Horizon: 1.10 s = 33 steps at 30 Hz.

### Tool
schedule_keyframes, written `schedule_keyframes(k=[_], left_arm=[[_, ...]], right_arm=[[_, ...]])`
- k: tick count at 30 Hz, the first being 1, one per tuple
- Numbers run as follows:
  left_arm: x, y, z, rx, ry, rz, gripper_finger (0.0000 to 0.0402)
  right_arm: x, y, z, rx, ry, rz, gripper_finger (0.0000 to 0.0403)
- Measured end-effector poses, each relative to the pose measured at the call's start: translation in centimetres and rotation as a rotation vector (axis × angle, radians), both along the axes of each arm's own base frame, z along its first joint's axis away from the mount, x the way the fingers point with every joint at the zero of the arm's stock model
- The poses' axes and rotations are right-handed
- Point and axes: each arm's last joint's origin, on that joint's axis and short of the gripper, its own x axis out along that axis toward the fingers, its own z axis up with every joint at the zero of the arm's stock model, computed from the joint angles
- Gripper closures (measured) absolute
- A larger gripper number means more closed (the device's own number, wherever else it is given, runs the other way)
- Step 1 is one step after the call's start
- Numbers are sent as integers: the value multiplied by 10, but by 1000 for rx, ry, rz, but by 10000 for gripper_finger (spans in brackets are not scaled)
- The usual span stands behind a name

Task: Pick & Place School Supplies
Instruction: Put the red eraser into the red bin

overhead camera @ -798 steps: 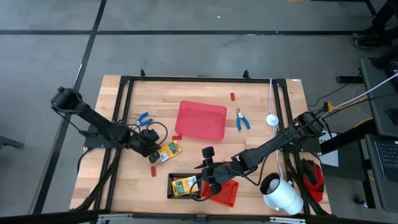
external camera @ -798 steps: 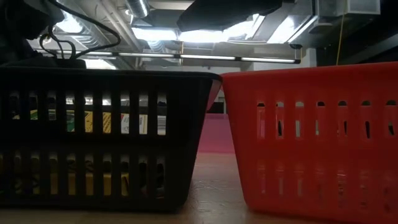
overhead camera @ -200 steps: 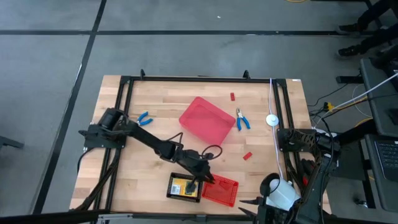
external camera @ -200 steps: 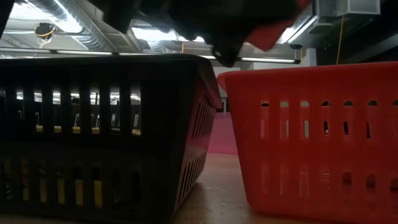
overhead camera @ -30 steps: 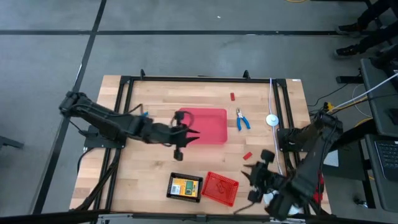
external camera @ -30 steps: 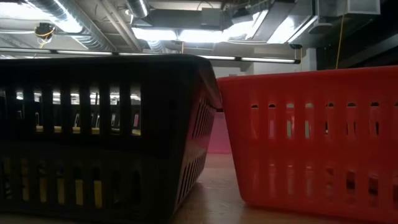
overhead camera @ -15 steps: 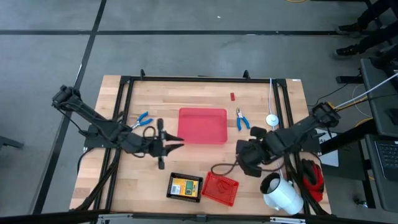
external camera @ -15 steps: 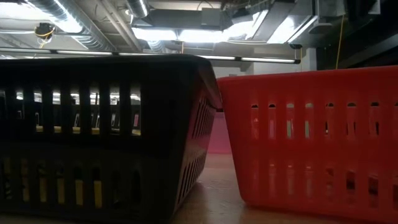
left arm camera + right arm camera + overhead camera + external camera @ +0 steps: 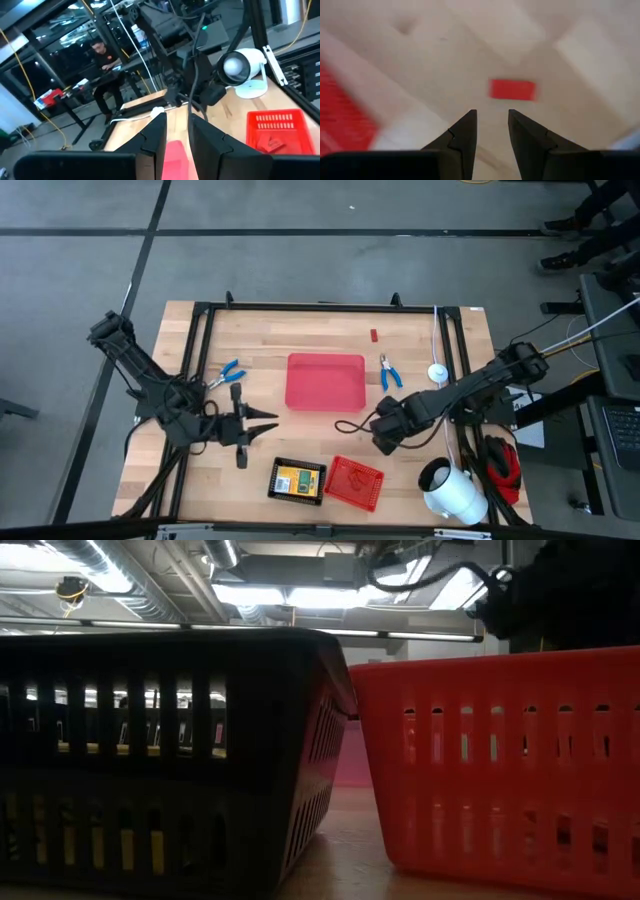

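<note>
The right gripper [image 9: 490, 132], fingers parted and empty, hovers over the worktop, right of its centre, just short of a small red block [image 9: 512, 89] lying crosswise ahead.

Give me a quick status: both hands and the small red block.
Right hand open, empty, above small red block on bare table. Left hand open, empty, left of red tray. Nothing in the way.
</note>
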Motion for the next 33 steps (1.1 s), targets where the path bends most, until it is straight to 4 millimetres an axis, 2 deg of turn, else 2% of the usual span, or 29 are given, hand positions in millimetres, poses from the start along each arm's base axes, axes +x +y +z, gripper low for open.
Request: schedule_keyframes(k=[5, 8, 17, 22, 26, 33], left_arm=[[-9, -9, 0, 27, -1, -19, 325], [-12, -12, 0, 63, 4, -30, 325], [-13, -13, 0, 98, 10, -38, 325], [-10, -10, 0, 96, 11, -20, 325], [-9, -9, -2, 98, 25, -14, 325], [-9, -8, -5, 95, 45, -11, 325]], right_arm=[[-2, 8, -14, 129, -126, 9, 289], [-10, 10, -20, 138, -90, 106, 289], [-18, 11, -23, 43, -66, 648, 289], [-19, 11, -23, -58, -71, 863, 289], [-20, 10, -27, -91, -62, 974, 289], [-39, 2, -60, -54, -7, 1018, 289]])
